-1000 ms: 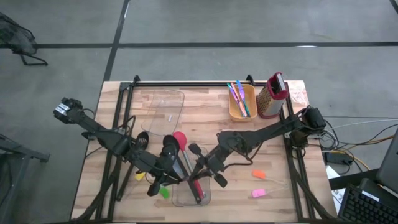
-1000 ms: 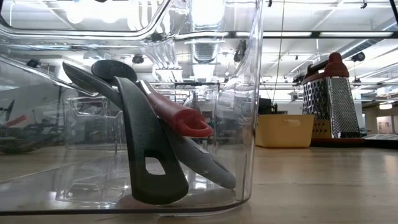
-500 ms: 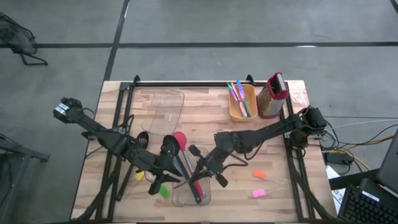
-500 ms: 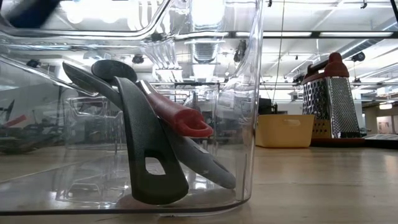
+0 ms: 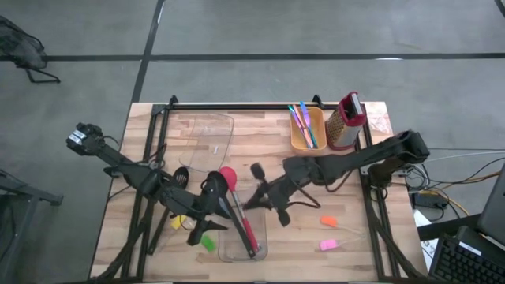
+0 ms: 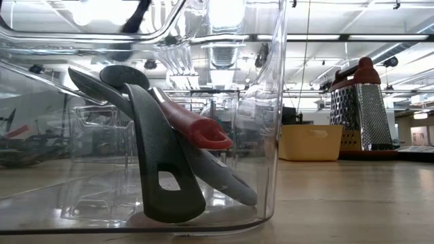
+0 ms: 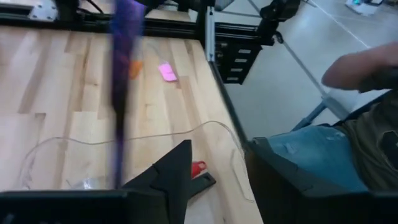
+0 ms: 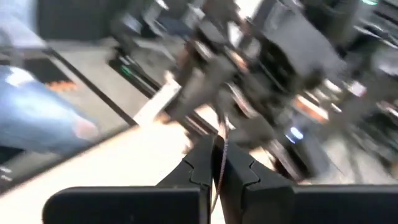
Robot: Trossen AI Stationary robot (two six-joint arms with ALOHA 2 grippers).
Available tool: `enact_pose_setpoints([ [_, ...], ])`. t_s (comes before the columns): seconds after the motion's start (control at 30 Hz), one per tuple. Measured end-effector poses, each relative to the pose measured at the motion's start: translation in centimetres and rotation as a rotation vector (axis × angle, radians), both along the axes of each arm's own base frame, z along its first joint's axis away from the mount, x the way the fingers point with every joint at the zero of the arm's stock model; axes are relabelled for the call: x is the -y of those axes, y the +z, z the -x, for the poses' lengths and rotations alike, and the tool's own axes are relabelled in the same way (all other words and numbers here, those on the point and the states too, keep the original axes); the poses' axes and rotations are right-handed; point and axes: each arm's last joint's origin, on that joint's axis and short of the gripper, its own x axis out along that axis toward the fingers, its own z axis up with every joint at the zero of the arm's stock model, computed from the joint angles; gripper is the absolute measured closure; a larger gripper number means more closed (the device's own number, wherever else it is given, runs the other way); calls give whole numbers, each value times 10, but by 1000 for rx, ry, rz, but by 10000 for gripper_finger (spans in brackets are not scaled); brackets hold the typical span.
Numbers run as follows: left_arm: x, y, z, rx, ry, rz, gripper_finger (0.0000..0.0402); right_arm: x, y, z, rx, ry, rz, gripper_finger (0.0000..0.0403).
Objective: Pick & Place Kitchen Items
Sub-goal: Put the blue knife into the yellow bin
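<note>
A clear container [image 5: 241, 237] stands near the table's near edge. It holds the red spoon [image 5: 229, 175], whose handle [image 6: 203, 132] leans inside with the black turner's handle [image 6: 163, 176] and a grey handle. My right gripper [image 5: 251, 201] hovers just right of the container, shut on a thin purple stick [image 7: 123, 74]. My left gripper [image 5: 211, 199] sits at the container's left rim, open [image 7: 217, 180]; whether it touches the wall I cannot tell. A black slotted spoon [image 5: 181, 177] lies on the table by the left arm. My right gripper pinches the thin stick [image 8: 219, 146] between its two shut fingers [image 8: 249, 171]. The stick runs on past the fingertips and is lifted clear of the table. Which end the fingers are on does not show.
A yellow bin [image 5: 308, 130] with more sticks and the metal grater [image 5: 346, 122] stand at the far right. A second clear container [image 5: 207, 138] lies at the far middle. Yellow [image 5: 178, 223] and green [image 5: 208, 243] chunks lie left of the near container, orange [image 5: 327, 222] and pink [image 5: 328, 245] right.
My right gripper has moved from over the clear container a little toward the table's far side, turning as it went; it shows blurred. The handles in the container have stayed put.
</note>
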Motion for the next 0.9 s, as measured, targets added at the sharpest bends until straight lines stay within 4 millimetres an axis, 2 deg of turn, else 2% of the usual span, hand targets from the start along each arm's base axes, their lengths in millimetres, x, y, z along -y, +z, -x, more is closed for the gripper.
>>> enact_pose_setpoints([
  [0.23, -3, 0, -1, 25, 76, -55, 248, 14, 17, 25, -61, -293, 105, 395],
  [0.33, -5, 0, -2, 34, 126, -67, 248, 19, 19, 34, -83, -383, 141, 395],
  [0.57, -10, 0, 2, 54, 145, -119, 248, 33, 9, 54, -96, -616, 252, 395],
  [0.67, -14, 0, 3, 64, 149, -144, 248, 41, 0, 65, -104, -658, 259, 395],
  [0.9, -42, -8, -4, 59, 150, -111, 248, 70, -13, 104, -63, -792, 241, 395],
])
